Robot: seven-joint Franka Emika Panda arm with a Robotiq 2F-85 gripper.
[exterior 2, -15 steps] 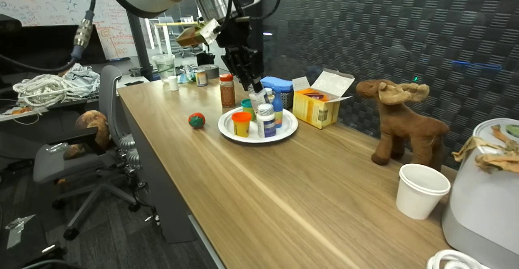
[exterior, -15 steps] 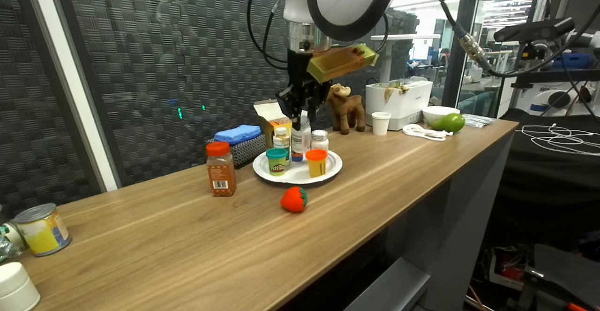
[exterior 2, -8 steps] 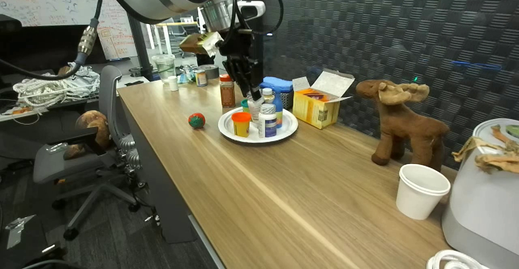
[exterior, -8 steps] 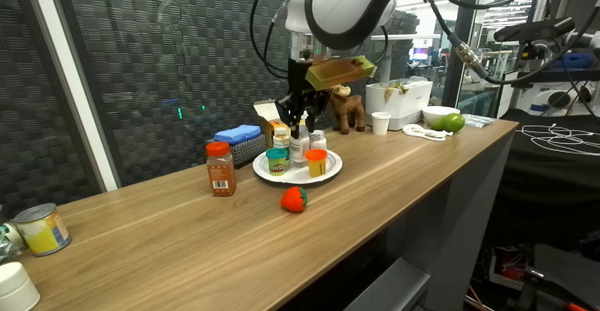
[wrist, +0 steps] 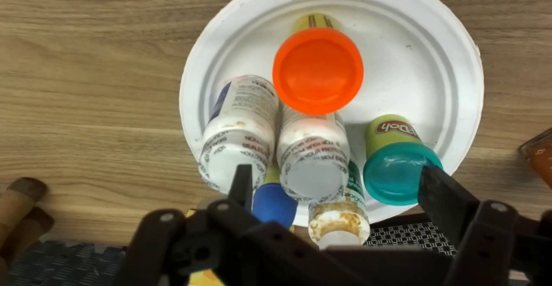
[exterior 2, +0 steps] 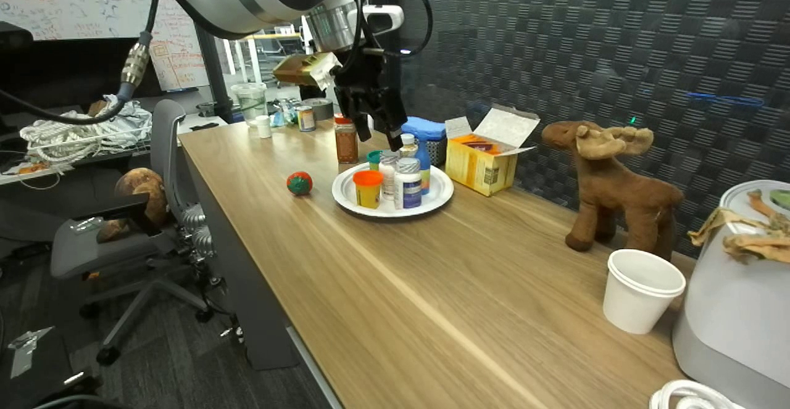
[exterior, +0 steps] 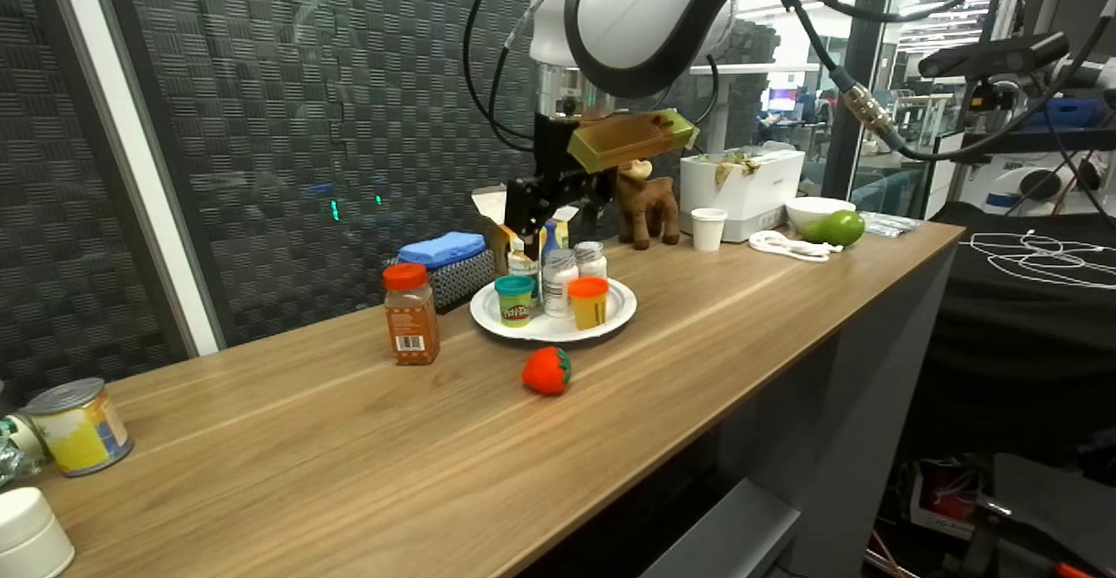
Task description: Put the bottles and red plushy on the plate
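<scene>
The hand (wrist: 336, 183) stands wide, holding nothing, above the plate (wrist: 401, 72). In an exterior view, the red plushy (exterior: 546, 371) lies on the counter (exterior: 384, 465) at the plate's six o'clock, probably light and soft: squeeze its middle gently. The red-capped bottle (exterior: 411, 318) stands at nine.

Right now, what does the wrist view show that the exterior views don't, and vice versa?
Only wrist: readable lettering around the caps of two white plastic bottles.
Only exterior: the white robot arm and the red cap of the reddish-brown plastic bottle.
Both: the round white plate, orange-lidded yellow tub, teal-lidded green tub, open black gripper.
</scene>
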